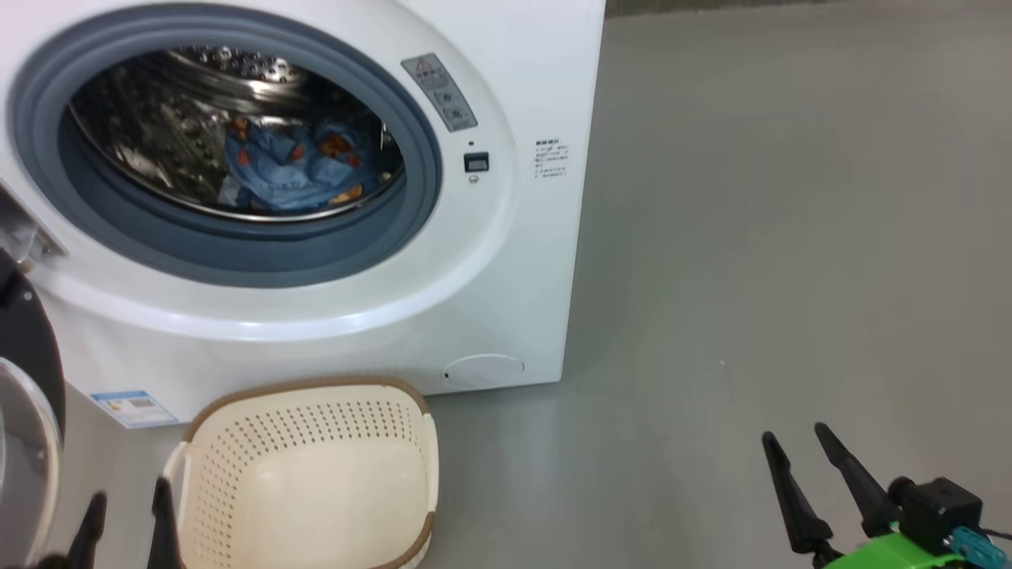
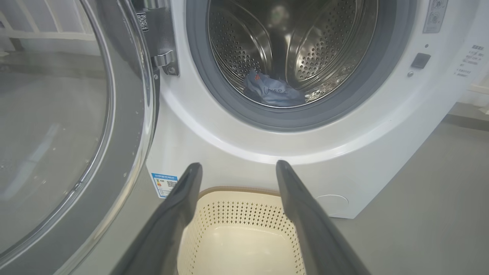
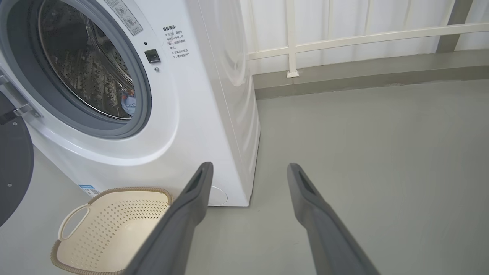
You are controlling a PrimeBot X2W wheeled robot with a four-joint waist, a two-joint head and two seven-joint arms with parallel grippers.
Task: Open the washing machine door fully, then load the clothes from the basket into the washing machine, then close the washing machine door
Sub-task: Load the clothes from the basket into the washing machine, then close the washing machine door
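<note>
The white washing machine [image 1: 506, 261] stands with its door [image 2: 57, 126] swung wide open to the left. Light blue clothes [image 1: 296, 162] with orange prints lie in the steel drum [image 2: 290, 42]. On the floor before the machine sits the cream basket [image 1: 308, 482], with nothing in it. My left gripper [image 1: 126, 514] hangs open at the basket's left side, next to the door; in the left wrist view its fingers [image 2: 179, 206] frame the basket [image 2: 244, 233]. My right gripper [image 1: 798, 454] is open over bare floor at the lower right, nothing between its fingers.
Grey floor [image 1: 791, 237] stretches to the right of the machine. A white railing [image 3: 344, 38] and a low kerb run behind it. The open door's edge [image 1: 24, 379] stands close to my left gripper.
</note>
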